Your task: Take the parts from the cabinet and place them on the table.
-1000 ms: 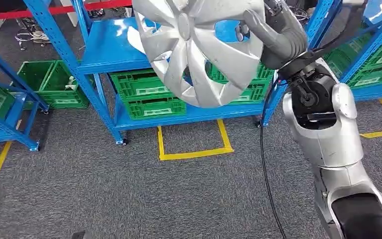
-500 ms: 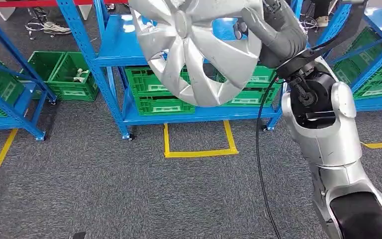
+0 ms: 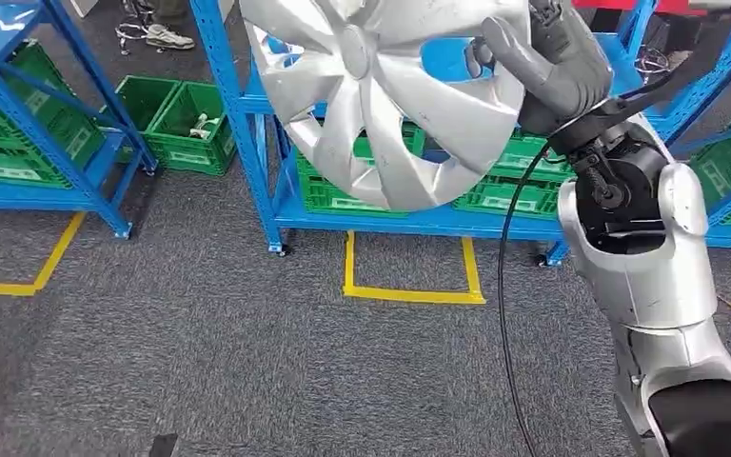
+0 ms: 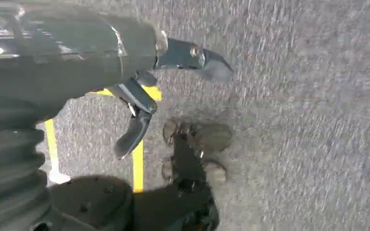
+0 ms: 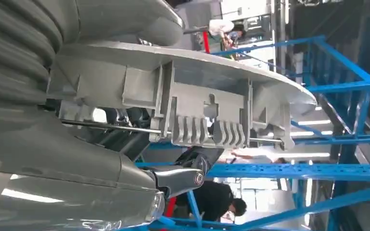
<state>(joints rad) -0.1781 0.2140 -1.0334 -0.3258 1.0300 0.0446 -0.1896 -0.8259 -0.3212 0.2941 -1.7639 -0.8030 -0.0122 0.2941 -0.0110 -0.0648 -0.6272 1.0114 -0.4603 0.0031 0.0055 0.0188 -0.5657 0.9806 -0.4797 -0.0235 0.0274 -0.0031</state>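
Right hand: the right hand (image 3: 544, 59) is raised high on its silver arm (image 3: 649, 257), fingers wrapped over the rim of the silver wheel cover (image 3: 390, 95) and clamped on it.
Wheel cover: held up in the air, its spoked face turned toward the head camera and tilted; it spreads out from the hand toward the robot's left side and hangs in front of the blue cabinet (image 3: 247, 124).
Grip, close up: in the right wrist view the cover's ribbed underside and a thin wire ring (image 5: 207, 120) lie just beyond the hand (image 5: 77, 159), with the thumb lying along the cover's outer face.
Left hand: the left hand (image 4: 139, 91) hangs low over the grey carpet (image 4: 308, 120), fingers apart, holding nothing.
Beyond the hand: green crates (image 3: 362, 186) sit on the cabinet's lower shelf behind the cover; yellow floor tape (image 3: 409, 276) marks a square on the floor beneath it.
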